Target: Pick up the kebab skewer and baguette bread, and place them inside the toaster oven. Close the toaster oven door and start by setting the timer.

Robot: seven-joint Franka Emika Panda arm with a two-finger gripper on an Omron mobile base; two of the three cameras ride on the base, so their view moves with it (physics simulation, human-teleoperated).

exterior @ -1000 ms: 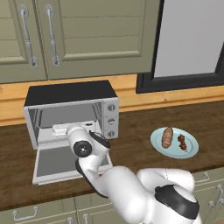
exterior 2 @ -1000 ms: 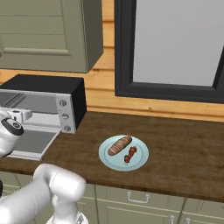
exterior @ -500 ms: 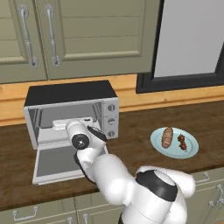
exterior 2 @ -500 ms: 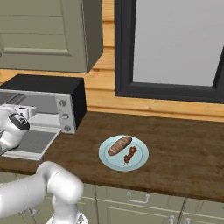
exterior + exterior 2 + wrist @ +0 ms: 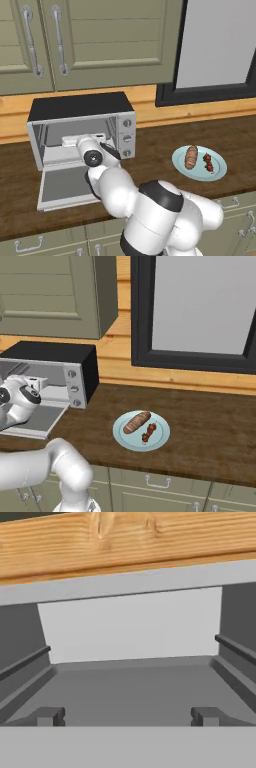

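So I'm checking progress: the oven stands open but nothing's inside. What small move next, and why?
Probably draw the tool back out of the toaster oven and swing right toward the plate. Its jaws are open and empty, the door is already down, and the bread and skewer lie on that plate.

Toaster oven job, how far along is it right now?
Done: the toaster oven door lies open. In hand: the open, empty gripper faces the toaster oven interior. Left: the baguette bread and kebab skewer sit on the plate; loading, closing and timer remain.
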